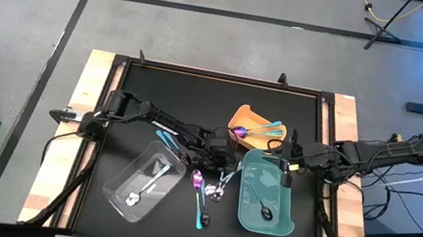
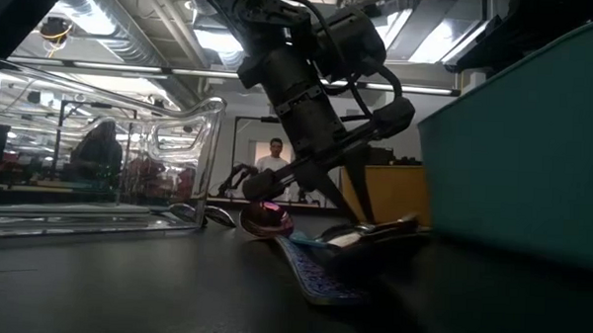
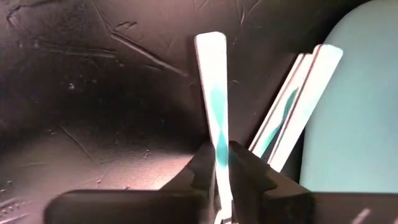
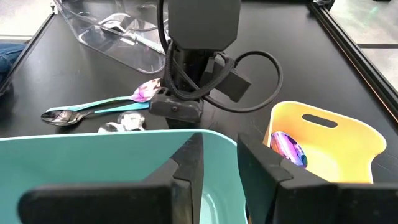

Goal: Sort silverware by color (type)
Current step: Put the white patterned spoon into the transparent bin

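- Bright ceiling strip lights (image 2: 114, 12) backlight the low view, silhouetting the arm.
- Dim black table mat (image 3: 93, 93) and blurred foreground fingers in the left wrist view.

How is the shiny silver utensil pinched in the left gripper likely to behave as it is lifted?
The silver utensil looks stiff and light. Its polished handle may slip or pivot, as the left gripper pinches only a narrow strip.

Silverware (image 1: 208, 190) lies scattered mid-table and in trays.

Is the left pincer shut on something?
Yes. The left pincer is shut on a silver utensil handle, clamped between its fingers.
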Tool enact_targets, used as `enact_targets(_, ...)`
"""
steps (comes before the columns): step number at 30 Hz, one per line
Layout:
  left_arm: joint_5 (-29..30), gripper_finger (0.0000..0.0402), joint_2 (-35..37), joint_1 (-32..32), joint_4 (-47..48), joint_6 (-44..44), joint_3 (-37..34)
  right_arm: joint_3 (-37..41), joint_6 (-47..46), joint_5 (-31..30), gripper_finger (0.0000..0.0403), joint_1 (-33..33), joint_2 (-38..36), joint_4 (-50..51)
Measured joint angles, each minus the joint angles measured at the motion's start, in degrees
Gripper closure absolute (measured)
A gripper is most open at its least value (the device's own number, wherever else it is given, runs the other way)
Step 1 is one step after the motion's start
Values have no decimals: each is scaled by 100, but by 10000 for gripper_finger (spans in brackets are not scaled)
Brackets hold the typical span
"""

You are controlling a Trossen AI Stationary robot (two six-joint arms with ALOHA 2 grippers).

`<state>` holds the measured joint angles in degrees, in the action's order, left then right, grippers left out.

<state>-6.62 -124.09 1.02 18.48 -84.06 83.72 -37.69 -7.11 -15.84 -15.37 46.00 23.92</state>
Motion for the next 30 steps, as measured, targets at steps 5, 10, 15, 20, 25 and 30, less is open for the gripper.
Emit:
enact_targets(5, 7, 392, -2, 0, 0, 3, -4, 0, 0, 2, 317, 1, 0, 0)
enact_targets(10, 10, 388, -4, 0, -10, 11, -8, 0, 0, 2, 317, 1, 0, 0)
enact_targets(15, -55, 389, -6, 0, -17, 58, -11, 0, 0, 0, 317, 1, -2, 0)
enact_targets(20, -274, 390, -2, -7, -80, 209, -18, 0, 0, 1, 317, 1, 0, 0)
enact_targets(25, -321, 391, 39, -13, -223, 336, -31, 0, 0, 2, 317, 1, -2, 0)
enact_targets(30, -376, 391, 112, -22, -250, 507, -39, 0, 0, 1, 317, 0, -1, 0)
